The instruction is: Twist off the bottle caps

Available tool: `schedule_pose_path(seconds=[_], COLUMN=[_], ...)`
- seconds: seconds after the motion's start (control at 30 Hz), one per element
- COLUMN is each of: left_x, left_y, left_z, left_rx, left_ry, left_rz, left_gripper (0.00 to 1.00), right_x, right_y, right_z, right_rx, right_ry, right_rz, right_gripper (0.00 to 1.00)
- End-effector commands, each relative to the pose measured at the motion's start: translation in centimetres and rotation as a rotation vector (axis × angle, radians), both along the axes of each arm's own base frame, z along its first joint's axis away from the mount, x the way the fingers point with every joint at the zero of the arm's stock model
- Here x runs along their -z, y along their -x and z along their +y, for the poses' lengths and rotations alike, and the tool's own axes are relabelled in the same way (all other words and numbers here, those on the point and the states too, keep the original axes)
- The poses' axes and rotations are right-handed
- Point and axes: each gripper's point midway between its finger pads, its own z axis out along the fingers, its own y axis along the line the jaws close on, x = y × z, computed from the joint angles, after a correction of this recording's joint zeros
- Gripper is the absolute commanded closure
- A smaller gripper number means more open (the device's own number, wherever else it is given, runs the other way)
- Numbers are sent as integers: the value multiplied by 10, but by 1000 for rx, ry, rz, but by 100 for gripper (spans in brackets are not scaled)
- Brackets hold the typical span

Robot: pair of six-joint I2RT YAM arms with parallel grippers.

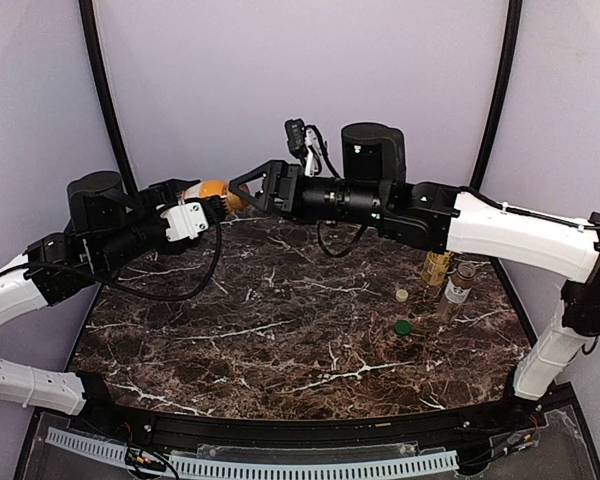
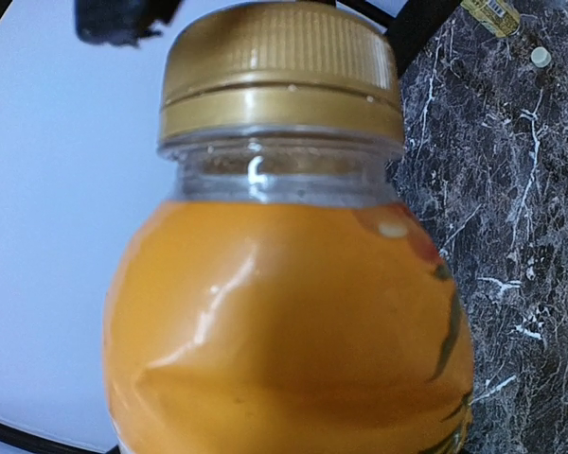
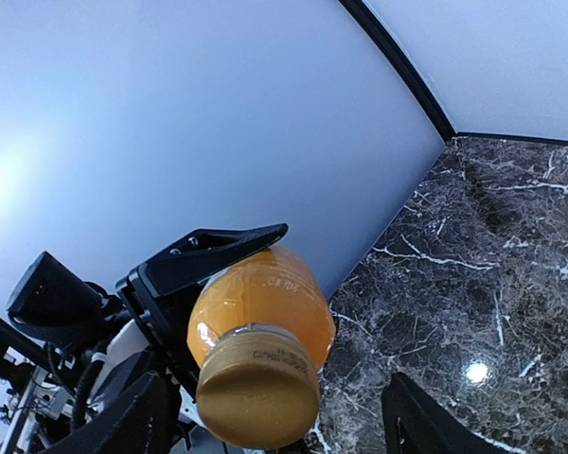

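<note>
My left gripper (image 1: 208, 200) is shut on the short orange bottle (image 1: 213, 189) and holds it on its side above the back of the table. The bottle fills the left wrist view (image 2: 284, 322), hiding my fingers, with its gold-orange cap (image 2: 279, 71) screwed on. My right gripper (image 1: 242, 192) is open, its jaws either side of that cap (image 3: 257, 397) without touching. The cream-white cap (image 1: 402, 295) and dark green cap (image 1: 403, 327) lie loose on the table. The yellow-green tea bottle (image 1: 437, 268) and the clear bottle (image 1: 459, 283) stand uncapped at the right.
The dark marble table (image 1: 280, 340) ends at a pale back wall (image 1: 280, 80) just behind both grippers. Black frame poles (image 1: 105, 90) rise at the back corners. A cable loops under the right arm (image 1: 330, 245).
</note>
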Motion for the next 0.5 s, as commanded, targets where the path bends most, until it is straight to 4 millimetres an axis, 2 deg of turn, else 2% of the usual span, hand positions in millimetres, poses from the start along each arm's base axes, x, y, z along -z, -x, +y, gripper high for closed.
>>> schedule_pose_path(seconds=[0.0,0.3,0.37,0.47], left_x=[-11,-11,-8,-4], left_y=[1,4,6,9], left_z=[2,-1,-2,-5], left_rx=[-7,10,23,48], left_ry=[28,24,18,7], left_rz=[-36,-33,-26,-10], left_gripper=[79,80,80,81], right_x=[-6,-4,-3,-2], right_y=[-1,-2,-1,-3], right_z=[9,7,7,7], right_rx=[-36,-47,-56,-60], right_ry=[-32,-47,-47,-43], right_rz=[-6,-5,-12,-13], right_gripper=[31,61,62,58])
